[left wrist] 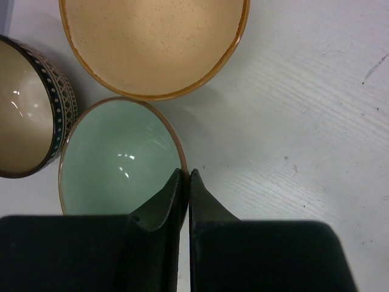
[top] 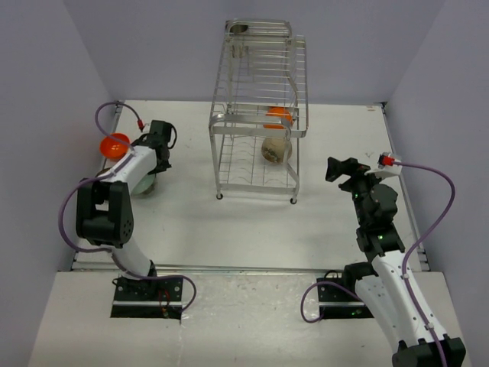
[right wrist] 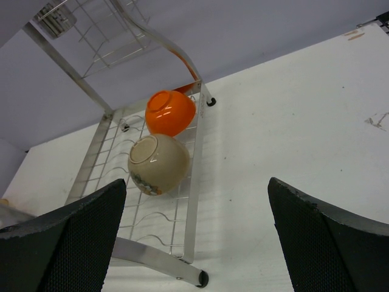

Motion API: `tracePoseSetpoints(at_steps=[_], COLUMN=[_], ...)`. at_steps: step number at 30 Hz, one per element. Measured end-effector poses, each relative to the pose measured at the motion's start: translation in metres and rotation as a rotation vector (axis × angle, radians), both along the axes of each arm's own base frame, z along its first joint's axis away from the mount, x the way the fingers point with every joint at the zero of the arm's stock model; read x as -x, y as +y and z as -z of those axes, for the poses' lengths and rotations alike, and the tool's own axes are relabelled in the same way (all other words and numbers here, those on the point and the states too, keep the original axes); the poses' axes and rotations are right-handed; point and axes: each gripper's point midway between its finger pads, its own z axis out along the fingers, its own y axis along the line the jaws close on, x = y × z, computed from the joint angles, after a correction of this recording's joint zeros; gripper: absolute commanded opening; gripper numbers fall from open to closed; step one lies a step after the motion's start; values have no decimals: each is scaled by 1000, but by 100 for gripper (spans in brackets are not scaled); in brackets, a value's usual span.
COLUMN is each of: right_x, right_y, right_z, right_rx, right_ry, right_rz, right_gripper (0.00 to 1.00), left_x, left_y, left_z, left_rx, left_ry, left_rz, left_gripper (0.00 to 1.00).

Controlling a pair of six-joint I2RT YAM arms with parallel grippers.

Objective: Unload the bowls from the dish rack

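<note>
A scuffed white table point(top: 229, 229) sits between plain lilac walls point(top: 46, 76). At its left side the left gripper point(left wrist: 186, 176), tips pressed together, grips the rim of a glossy mint bowl point(left wrist: 115, 161). A speckled orange bowl point(left wrist: 155, 42) and a dark patterned bowl point(left wrist: 27, 115) stand upright just beside it. The right gripper point(right wrist: 196, 188) is spread wide, holding nothing. Farther back stands the tall dish rack point(top: 260, 76) of shiny wire. On its lower tier a smooth orange bowl point(right wrist: 170, 112) and a cream bowl point(right wrist: 159, 163) rest on edge, undersides facing the right gripper.
</note>
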Motion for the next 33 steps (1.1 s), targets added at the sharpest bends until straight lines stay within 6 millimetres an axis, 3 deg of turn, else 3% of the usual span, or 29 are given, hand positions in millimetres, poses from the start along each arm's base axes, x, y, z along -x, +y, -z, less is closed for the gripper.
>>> tracePoseSetpoints(at_steps=[12,28,33], right_x=[0,1,1], right_y=[0,0,0], right_z=[1,2,3], right_rx=[2,3,4], right_ry=[3,8,17], right_rz=[0,-2,-2], right_gripper=[99,99,99], left_x=[-13,7,6], left_y=[-4,-19,-25], left_z=[7,10,11], left_rx=[10,79,115], left_ry=[5,-13,-19], left_rz=[-18,-18,-19], left_gripper=[0,0,23])
